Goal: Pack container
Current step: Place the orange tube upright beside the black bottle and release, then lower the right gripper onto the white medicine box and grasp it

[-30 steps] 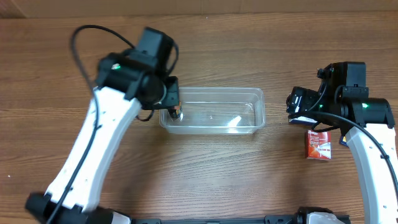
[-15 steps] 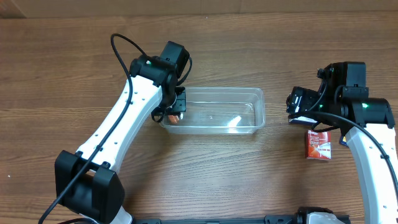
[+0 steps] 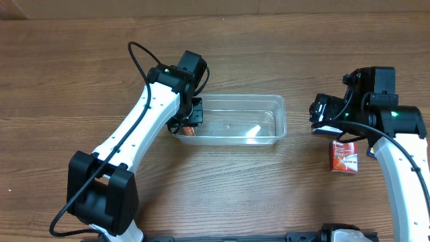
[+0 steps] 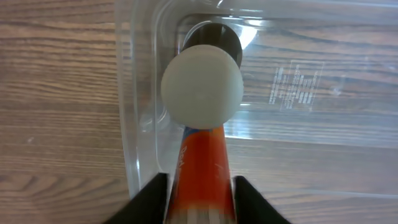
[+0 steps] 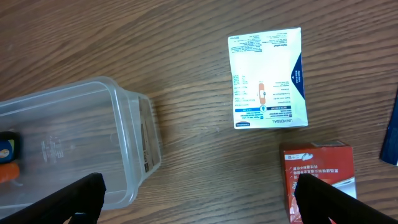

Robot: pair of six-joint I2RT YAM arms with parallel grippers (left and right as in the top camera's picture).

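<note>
The clear plastic container point(image 3: 269, 117) lies mid-table; it also shows in the left wrist view point(image 4: 298, 74) and the right wrist view point(image 5: 124, 137). My left gripper point(image 3: 190, 126) is opening around an orange bottle with a white cap point(image 4: 201, 87), releasing it over the container's left end, cap pointing down into it. My right gripper point(image 3: 329, 124) is open and empty, hovering right of the container above a white-and-blue box, which also shows in the right wrist view point(image 5: 320, 177). A red box lies beside the white-and-blue one.
A dark blue item point(image 5: 390, 140) peeks in at the right edge of the right wrist view. Bare wooden tabletop point(image 3: 282, 54) surrounds the container on all sides.
My left arm has lowered, keeping the orange bottle over the container's left end. The right arm has not moved.
</note>
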